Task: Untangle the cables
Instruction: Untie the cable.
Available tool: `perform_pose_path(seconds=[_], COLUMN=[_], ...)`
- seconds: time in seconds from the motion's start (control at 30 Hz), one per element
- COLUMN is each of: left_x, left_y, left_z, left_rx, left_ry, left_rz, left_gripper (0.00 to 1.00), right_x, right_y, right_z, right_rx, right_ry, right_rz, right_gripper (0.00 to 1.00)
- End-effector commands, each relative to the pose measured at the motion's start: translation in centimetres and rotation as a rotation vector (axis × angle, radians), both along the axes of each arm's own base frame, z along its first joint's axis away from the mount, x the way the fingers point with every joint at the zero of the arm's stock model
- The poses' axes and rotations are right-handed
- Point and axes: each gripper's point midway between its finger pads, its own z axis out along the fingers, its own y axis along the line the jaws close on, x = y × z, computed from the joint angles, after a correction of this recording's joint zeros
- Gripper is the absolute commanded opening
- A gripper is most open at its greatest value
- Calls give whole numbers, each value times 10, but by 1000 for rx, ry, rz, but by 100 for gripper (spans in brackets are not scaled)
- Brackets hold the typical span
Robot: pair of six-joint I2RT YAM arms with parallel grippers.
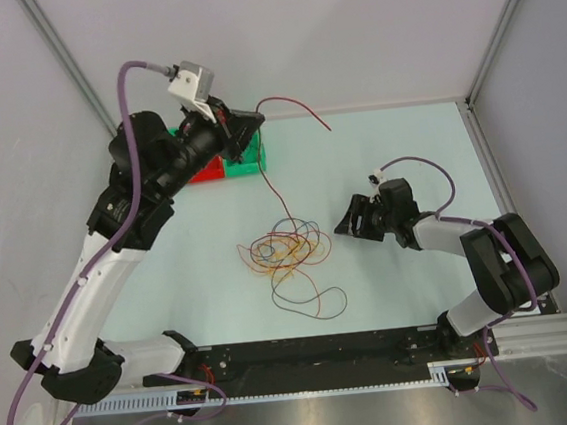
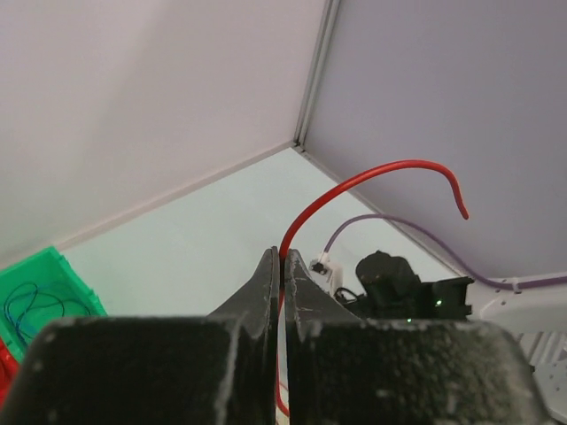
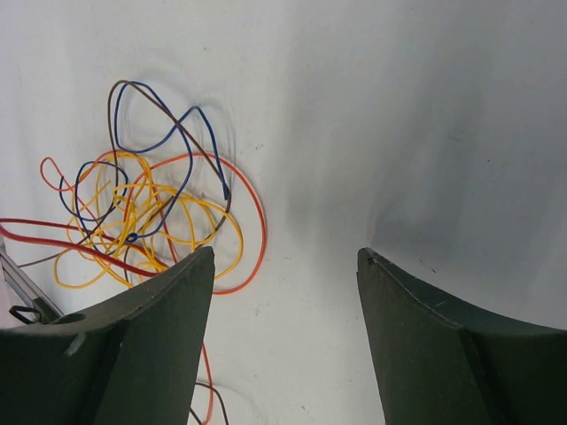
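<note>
Pale mint-green table top (image 1: 409, 160) fills the middle of the top view. My left gripper (image 1: 243, 126) is raised at 11 o'clock, over a green plastic bin (image 1: 247, 162) that has a red plastic bin (image 1: 204, 170) touching it on its 9 side. My right gripper (image 1: 349, 218) sits low at 3 o'clock of the pile, near it but apart.

The tangle of thin red, orange, yellow, blue and dark wires (image 1: 287, 247) lies on the table abt centre, a bit toward 6, w/ one loose loop trailing to 5. One thin red wire (image 1: 293, 106) climbs from the pile toward 12 into the left gripper, and its free end arcs off toward 2.

Left fingers are pinched tight on that red wire. Right fingers stand spread wide w/ nothing between them.

Handling, my guess: v. light, limp but springy enough to keep their curl. The insulation looks slick, so a strand may slide thru a pinch. Loops will snag, so a hard pull prob drags the whole pile. I'd grab a lone outer strand or near an end, not the knot.

Views:
- Left wrist cam alone shows thin blue wire loops (image 2: 35, 305) lying inside the green bin.
- Right wrist cam alone shows the layering: yellow in the middle, blue and dark loops at 12, an orange loop round the 3 side.
- Only the top view shows the red wire's whole run.
</note>
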Motion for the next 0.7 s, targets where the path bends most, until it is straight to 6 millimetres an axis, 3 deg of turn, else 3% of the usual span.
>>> perform_pose_path(seconds=[0.0,0.07,0.13,0.17,0.27,0.5,0.67], left_x=[8,10,14,17,27,43,44], left_y=[5,12,22,26,41,64,68], left_z=[-48,-77,-91,-107,-126,-134,-129], left_rx=[60,86,82,92,87,62,53], left_ry=[49,88,117,146,207,242,233], left_rz=[41,67,90,101,140,193,182], left_gripper=[0,0,0,0,0,0,0], right_x=[-2,-7,-13,-19,-35,-59,-57], right_y=[3,8,14,22,37,61,75], right_z=[21,39,57,77,106,123,120], right_rx=[22,47,67,88,95,52,52], right_ry=[-44,-82,-117,-172,-261,-364,-383], right_rz=[10,30,49,73,101,116,128], right_gripper=[70,70,70,71,73,74,74])
